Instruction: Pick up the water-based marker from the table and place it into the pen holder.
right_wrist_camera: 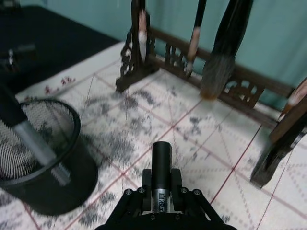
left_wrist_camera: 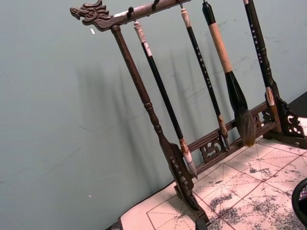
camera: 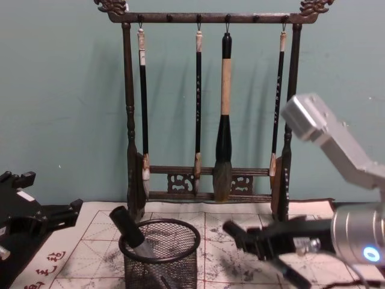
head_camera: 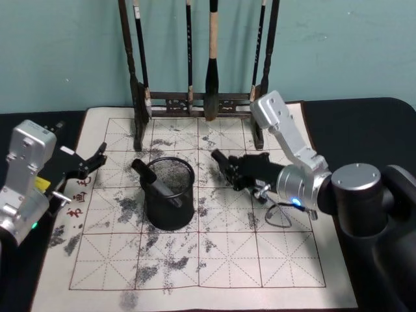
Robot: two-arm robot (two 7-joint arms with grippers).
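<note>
Two markers show. One, a grey-barrelled water-based marker with a black cap [right_wrist_camera: 161, 165], is clamped between the fingers of the right gripper [head_camera: 227, 166]. This gripper hangs to the right of the round black wire-mesh pen holder [head_camera: 170, 211], near it but apart, about level with its rim. The other, a grey marker with a black cap [head_camera: 159, 185], stands inside the pen holder, leaning toward its left rim. The left gripper [head_camera: 97, 159] sits well to the left of the pen holder, fingers spread and empty. Behind the pen holder stands a tall dark wooden brush rack [head_camera: 195, 102]. Beneath the pen holder lies an ink-blotted gridded paper sheet [head_camera: 227, 260].
</note>
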